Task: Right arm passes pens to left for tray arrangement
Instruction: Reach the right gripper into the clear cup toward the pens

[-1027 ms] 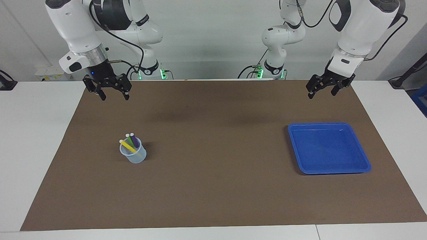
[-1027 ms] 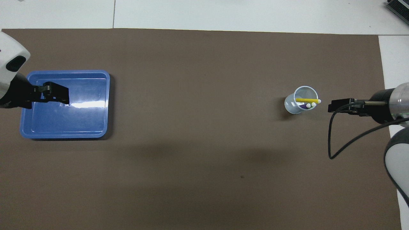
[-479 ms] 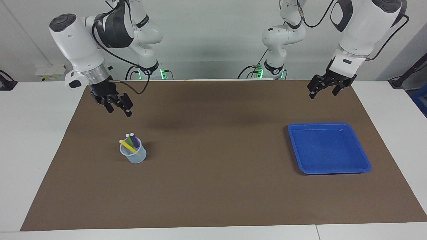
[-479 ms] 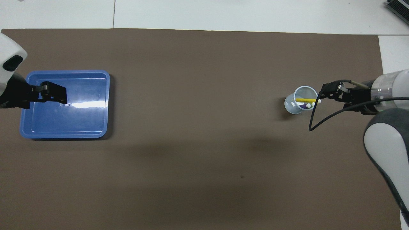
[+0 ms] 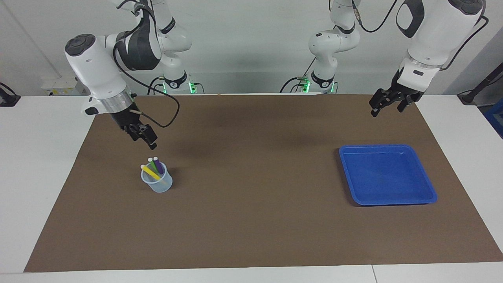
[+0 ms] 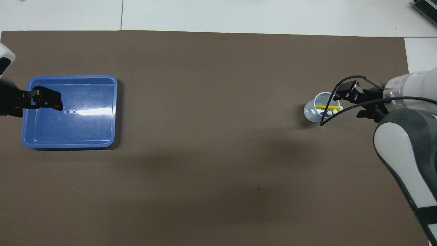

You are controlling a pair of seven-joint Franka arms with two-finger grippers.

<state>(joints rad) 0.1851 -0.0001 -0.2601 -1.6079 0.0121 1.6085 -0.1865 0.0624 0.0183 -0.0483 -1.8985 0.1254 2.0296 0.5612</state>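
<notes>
From the facing view, the right gripper [image 5: 146,139] had come down and inward over the last second, from higher up toward the right arm's end of the brown mat [image 5: 251,220] to a spot just above the cup [image 5: 157,181], slightly toward that same end, still clear of it. I could not tell from here how far apart its fingers stood; they held nothing. The 3 pens, yellow [image 5: 149,171], green [image 5: 153,166] and purple [image 5: 158,165], still leaned in the cup with whitish tips up, untouched. To me that meant the first pick was about to start and no pen had yet been passed. The left gripper [image 5: 387,106] had drifted a little toward its own end of the counter [image 5: 43,188] and hung high over the blue tray, fingers apart and empty, waiting. The blue tray [image 5: 387,175] lay toward the left arm's end of the mat, with nothing in it.

From the overhead view, the right gripper [image 6: 344,94] now overlapped the cup's [image 6: 315,112] rim, where a second ago it had sat well beside it. This view showed the yellow pen [image 6: 327,107] lying across the cup's mouth, the other 2 mostly hidden under it. It also made the left gripper [image 6: 46,100] seem to sit inside the tray [image 6: 68,143]; the facing view showed it raised high above the tray. Only the facing view gave the height left between the right gripper and the pen tips.
</notes>
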